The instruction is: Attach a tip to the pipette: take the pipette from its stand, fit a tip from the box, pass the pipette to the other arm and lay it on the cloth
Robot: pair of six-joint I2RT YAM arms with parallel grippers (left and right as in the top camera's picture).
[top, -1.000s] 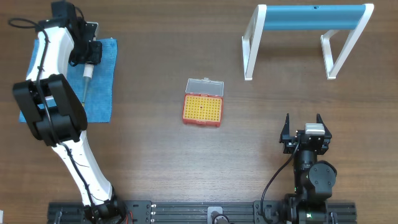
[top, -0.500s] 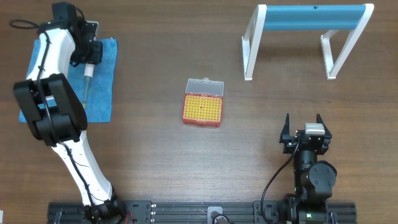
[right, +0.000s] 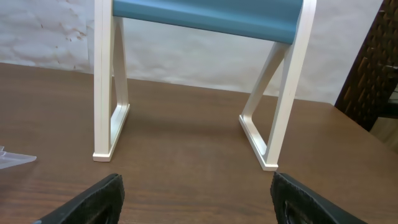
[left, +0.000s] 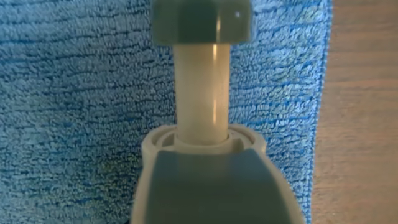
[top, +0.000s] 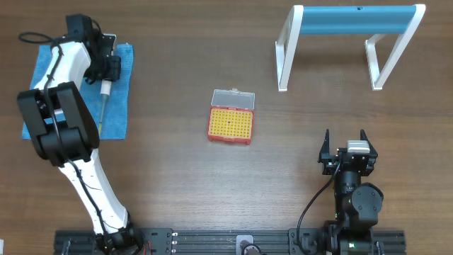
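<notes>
The pipette lies low over the blue cloth at the table's far left, its thin tip pointing toward the arm bases. My left gripper is shut on its upper body. The left wrist view shows the pipette's dark plunger cap, pale shaft and grey body close up, with the cloth right behind. The orange tip box stands open mid-table. My right gripper rests open near its base with nothing in it, facing the stand.
The white-legged stand with a blue bar spans the far right. Bare wood lies between the cloth, the tip box and the stand. The cloth's right edge borders bare table.
My left gripper has shifted slightly right and toward the arm bases, carrying the pipette along the cloth. The right arm has not moved.
</notes>
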